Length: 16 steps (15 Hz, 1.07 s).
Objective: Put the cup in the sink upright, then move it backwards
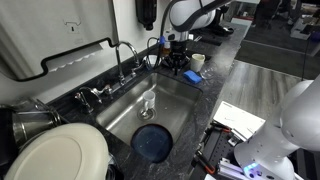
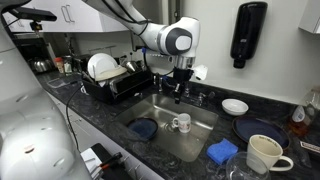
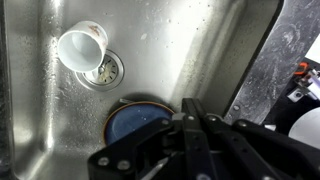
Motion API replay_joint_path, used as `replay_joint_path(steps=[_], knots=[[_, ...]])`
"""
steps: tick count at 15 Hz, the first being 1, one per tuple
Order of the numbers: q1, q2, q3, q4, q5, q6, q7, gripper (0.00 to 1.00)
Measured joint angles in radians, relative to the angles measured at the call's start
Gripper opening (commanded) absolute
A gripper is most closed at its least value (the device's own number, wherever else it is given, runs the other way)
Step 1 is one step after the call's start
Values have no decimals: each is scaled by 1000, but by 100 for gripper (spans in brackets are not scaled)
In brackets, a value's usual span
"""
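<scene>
A: Where's the cup (image 3: 82, 45)?
B: Upright in the sink (image 3: 40, 120), just beside the drain (image 3: 104, 69), at its upper left in the wrist view.
A: And the gripper (image 3: 193, 108)?
B: Right of the drain, well apart from the cup, jaws together, empty.

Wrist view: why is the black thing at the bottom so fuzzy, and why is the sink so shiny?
In the wrist view the gripper is very close to the lens, so it is out of focus, while the cup and blue plate look sharper; the steel sink throws back pale glare. In an exterior view the white plate up front is blurred too.
</scene>
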Motion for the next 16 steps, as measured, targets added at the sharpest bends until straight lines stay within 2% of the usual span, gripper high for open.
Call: replay_joint_path(steps=[4,6,7,8,11,14,16], knots=[[23,-14,-10,-1,21,-10,-49,26],[23,-14,-12,-1,21,-10,-53,26],[23,-14,-12,-1,21,-11,-53,51],[23,-14,-12,-1,21,-11,-53,53],[44,-16,-10,-3,-1,34,-69,72],[107,-47,16,-13,-29,97,-84,94],[150,-79,32,-28,-28,128,-115,100]])
